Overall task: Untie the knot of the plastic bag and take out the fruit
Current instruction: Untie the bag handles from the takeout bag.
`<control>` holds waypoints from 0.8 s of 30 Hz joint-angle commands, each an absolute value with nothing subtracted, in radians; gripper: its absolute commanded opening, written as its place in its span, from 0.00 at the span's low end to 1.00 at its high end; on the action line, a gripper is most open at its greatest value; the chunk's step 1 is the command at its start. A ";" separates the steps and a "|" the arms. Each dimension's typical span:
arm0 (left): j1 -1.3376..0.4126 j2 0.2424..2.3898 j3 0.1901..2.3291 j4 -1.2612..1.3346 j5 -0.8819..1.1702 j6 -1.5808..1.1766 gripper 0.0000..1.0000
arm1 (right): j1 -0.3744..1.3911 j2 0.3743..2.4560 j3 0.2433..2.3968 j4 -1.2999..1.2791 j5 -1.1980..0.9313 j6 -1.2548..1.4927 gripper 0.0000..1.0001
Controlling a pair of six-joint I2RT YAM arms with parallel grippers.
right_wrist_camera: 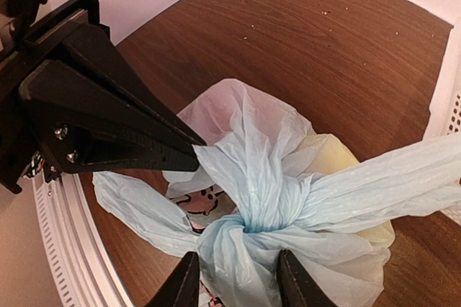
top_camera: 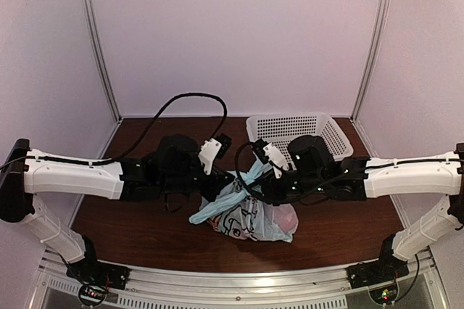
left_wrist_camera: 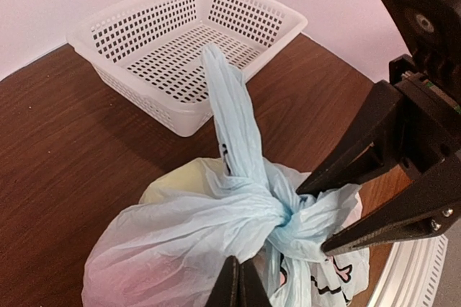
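The pale blue plastic bag (top_camera: 250, 218) lies on the brown table between both grippers. Its knot (left_wrist_camera: 288, 217) sits on top and also shows in the right wrist view (right_wrist_camera: 259, 213). My left gripper (left_wrist_camera: 238, 278) is shut, pinching a strip of bag plastic just beside the knot; its tip also shows in the right wrist view (right_wrist_camera: 193, 156). My right gripper (right_wrist_camera: 236, 264) is open, its fingers straddling the bunched plastic right at the knot, as the left wrist view (left_wrist_camera: 311, 220) shows too. Fruit shows only as yellow (left_wrist_camera: 176, 177) and pink (right_wrist_camera: 216, 105) shapes through the bag.
A white perforated basket (top_camera: 290, 117) stands behind the bag at the back right, close to it in the left wrist view (left_wrist_camera: 144, 98). One loose handle strand (left_wrist_camera: 223, 91) stretches up toward the basket. A metal rail (right_wrist_camera: 65, 249) runs along the table's near edge.
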State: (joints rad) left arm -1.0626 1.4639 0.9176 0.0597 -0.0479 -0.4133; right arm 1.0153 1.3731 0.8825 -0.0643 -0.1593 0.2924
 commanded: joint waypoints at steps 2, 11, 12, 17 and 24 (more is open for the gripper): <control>-1.058 1.443 0.913 0.115 -0.050 -0.426 0.00 | 1.029 1.373 0.907 -0.061 -0.126 0.288 0.20; -1.054 1.437 0.905 0.114 -0.077 -0.454 0.00 | 1.031 1.338 0.870 -0.027 -0.103 0.309 0.00; -1.051 1.435 0.904 0.117 -0.076 -0.458 0.00 | 1.031 1.333 0.865 -0.023 -0.099 0.311 0.00; -1.039 1.418 0.887 0.130 -0.078 -0.479 0.00 | 1.032 1.308 0.841 -0.011 -0.082 0.322 0.00; -1.013 1.382 0.857 0.133 -0.078 -0.499 0.00 | 1.031 1.263 0.804 -0.017 -0.045 0.332 0.00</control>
